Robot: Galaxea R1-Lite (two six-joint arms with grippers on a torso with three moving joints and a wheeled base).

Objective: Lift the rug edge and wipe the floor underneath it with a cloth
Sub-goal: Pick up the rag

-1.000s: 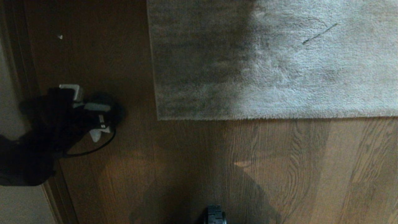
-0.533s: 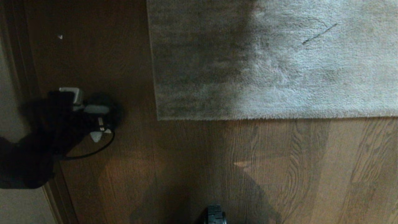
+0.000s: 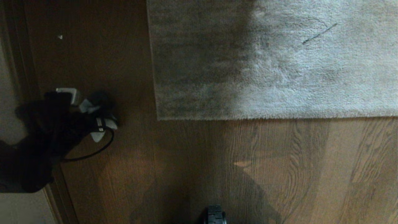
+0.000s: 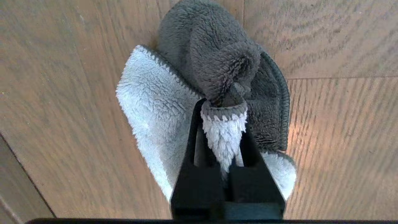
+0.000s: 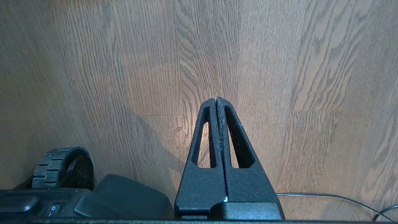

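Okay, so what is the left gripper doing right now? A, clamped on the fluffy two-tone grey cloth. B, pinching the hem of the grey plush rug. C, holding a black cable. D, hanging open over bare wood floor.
A: in the left wrist view the left gripper is shut on a fold of the fluffy light-and-dark grey cloth, which lies on the brown wood-grain floor.

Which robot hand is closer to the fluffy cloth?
Left. The left gripper is shut on the cloth, pinching a fold of it on the floor. The right gripper is shut and empty over bare boards, with no cloth near it.
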